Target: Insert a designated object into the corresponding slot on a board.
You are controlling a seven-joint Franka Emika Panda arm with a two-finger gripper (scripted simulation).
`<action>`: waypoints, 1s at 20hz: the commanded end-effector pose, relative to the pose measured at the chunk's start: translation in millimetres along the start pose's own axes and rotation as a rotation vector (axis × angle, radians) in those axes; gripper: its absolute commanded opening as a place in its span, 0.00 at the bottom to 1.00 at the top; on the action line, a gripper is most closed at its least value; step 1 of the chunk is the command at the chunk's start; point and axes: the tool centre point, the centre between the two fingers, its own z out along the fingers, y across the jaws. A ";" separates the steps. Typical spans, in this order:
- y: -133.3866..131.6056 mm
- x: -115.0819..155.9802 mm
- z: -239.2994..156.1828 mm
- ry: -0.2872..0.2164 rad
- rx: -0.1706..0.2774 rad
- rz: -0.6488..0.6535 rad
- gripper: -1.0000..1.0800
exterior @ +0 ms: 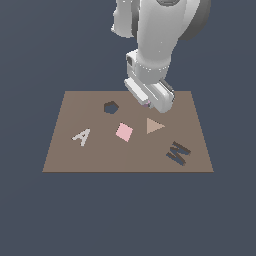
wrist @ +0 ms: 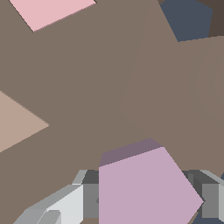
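Note:
The brown board [exterior: 100,160] lies flat, and it fills the wrist view [wrist: 109,78]. The dark navy pentagon slot [exterior: 111,107] is near the board's back edge; part of it shows in the wrist view [wrist: 188,19]. My gripper [exterior: 148,104] hangs low over the board's back part, to the exterior view's right of the slot. It is shut on the lilac block [wrist: 144,188], which sits between the grey fingers [wrist: 65,205]. In the exterior view only a sliver of the block [exterior: 146,104] shows under the hand. The block is apart from the slot.
On the board are a grey A [exterior: 81,136], a pink square [exterior: 124,132], a tan triangle [exterior: 154,125] and a dark M cutout [exterior: 178,153]. The pink square [wrist: 50,11] and tan triangle [wrist: 17,122] also show in the wrist view. Dark blue floor surrounds the board.

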 end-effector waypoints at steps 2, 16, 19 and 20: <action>0.4 0.1 0.8 0.000 -0.001 0.000 0.00; -0.2 0.8 -3.0 0.000 -0.001 0.005 0.00; -0.5 5.1 -3.3 0.000 -0.001 0.031 0.00; -0.7 7.3 -3.4 0.000 -0.001 0.044 0.00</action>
